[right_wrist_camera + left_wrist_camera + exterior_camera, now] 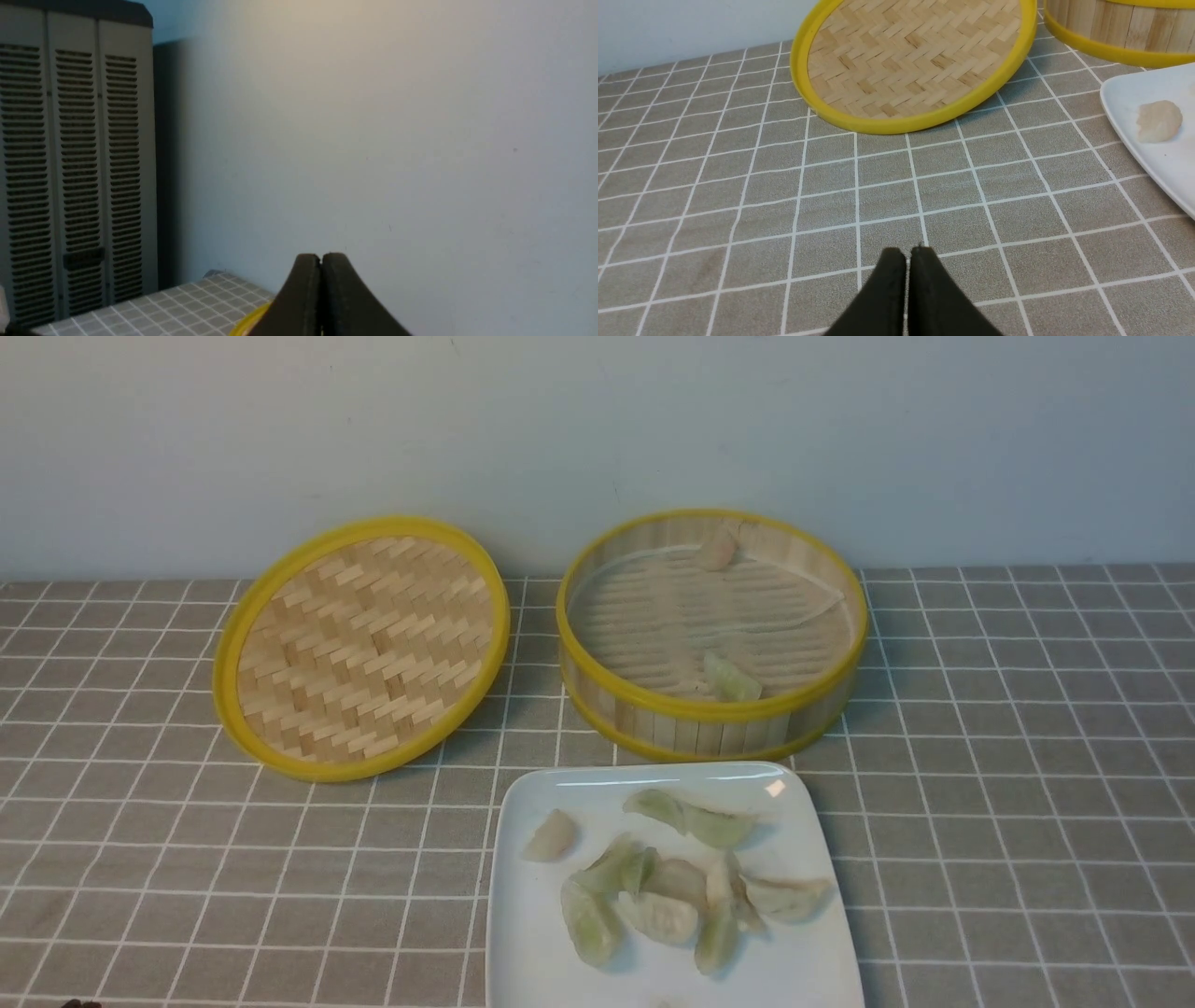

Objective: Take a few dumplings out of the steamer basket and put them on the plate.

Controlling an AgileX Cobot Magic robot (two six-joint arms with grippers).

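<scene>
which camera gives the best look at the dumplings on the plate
The front view: the dumplings show nearly whole on the plate, green and pale ones clustered. The left wrist view catches only one pale dumpling at the plate's edge. The right wrist view shows none.

Left hand (908, 254) has matte black tapering fingers; right hand (321, 259) looks identical.
</scene>
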